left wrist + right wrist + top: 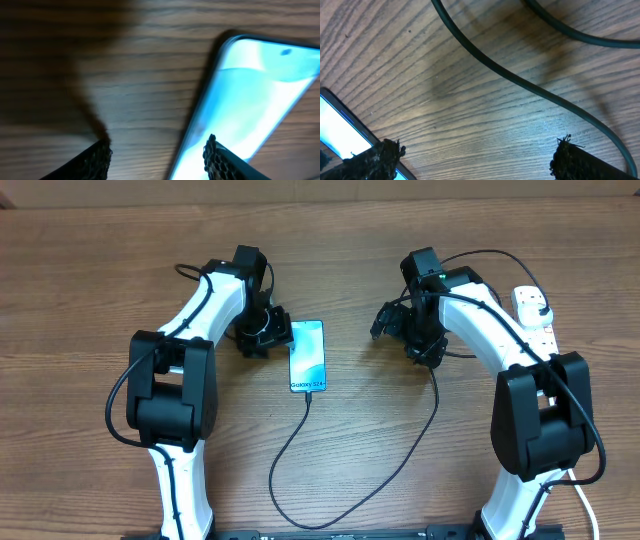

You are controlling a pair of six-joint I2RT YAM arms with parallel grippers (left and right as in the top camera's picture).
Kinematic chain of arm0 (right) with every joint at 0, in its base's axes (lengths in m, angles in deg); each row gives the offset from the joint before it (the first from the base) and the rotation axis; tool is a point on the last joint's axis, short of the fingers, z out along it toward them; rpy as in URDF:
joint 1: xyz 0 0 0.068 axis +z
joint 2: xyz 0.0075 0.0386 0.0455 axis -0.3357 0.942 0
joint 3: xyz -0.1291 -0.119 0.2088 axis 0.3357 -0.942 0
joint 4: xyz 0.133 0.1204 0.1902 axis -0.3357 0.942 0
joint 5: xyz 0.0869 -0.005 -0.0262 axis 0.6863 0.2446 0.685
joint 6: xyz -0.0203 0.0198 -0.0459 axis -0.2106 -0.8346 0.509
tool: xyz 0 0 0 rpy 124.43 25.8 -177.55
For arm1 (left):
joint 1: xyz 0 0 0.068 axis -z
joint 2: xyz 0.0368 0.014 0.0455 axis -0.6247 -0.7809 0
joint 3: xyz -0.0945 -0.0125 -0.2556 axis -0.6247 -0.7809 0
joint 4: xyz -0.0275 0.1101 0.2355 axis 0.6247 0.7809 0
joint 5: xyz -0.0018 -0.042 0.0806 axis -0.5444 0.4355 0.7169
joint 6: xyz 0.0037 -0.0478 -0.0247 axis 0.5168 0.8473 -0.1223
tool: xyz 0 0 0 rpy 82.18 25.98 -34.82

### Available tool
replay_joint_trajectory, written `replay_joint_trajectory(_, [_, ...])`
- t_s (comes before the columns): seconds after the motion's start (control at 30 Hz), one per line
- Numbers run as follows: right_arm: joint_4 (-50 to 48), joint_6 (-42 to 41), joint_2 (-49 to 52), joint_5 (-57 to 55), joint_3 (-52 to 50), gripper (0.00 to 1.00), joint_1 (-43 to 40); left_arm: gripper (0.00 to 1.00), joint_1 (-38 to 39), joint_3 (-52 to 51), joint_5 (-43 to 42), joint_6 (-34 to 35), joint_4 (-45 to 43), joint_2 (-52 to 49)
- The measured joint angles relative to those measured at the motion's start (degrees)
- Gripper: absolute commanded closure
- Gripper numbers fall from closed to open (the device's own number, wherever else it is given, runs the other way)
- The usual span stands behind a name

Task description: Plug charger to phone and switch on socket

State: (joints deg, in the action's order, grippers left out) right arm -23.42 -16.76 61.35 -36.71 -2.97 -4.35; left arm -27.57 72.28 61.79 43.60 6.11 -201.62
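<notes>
The phone [308, 355] lies lit on the wooden table between my arms, with its "Galaxy S24" text at the near end. The charger cable [300, 430] meets the phone's near end, loops toward the front edge and runs back up to the right. My left gripper [268, 330] is open and empty just left of the phone; in the left wrist view its right fingertip [157, 150] overlaps the phone's [250, 95] edge. My right gripper [384, 320] is open and empty right of the phone, above bare wood [477, 150], with the cable [520, 82] beyond it. The socket [535, 315] lies far right.
The right arm partly covers the white socket, and its white cord [585, 500] runs down the right edge. The phone's corner [340, 130] shows at the lower left of the right wrist view. The charger's plug head cannot be made out.
</notes>
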Motion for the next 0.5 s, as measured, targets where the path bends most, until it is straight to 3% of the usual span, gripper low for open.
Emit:
replay_joint_trajectory(0.1, [-0.92, 0.00, 0.00, 0.02, 0.00, 0.00, 0.00, 0.41, 0.20, 0.37, 8.13, -0.22, 4.98, 3.10])
replay_joint_trajectory(0.2, [-2.36, 0.02, 0.00, 0.04, 0.00, 0.00, 0.02, 0.32, 1.44, 2.16, 15.96, -0.74, 9.27, 15.02])
replay_joint_trajectory(0.23, [-2.54, 0.09, 0.00, 0.00, 0.00, 0.00, 0.11, 0.00, 2.01, 2.40, 16.81, -1.07, 10.23, 17.62])
replay_joint_trajectory(0.37, [-3.02, 0.11, 0.00, 0.00, 0.00, 0.00, 0.11, 0.00, 8.52, 4.11, 19.91, -1.66, 13.70, 35.41])
replay_joint_trajectory(0.5, [-2.86, 0.13, 0.00, 0.00, 0.00, 0.00, 0.11, 0.00, 9.84, 4.33, 20.85, -1.66, 14.75, 40.61])
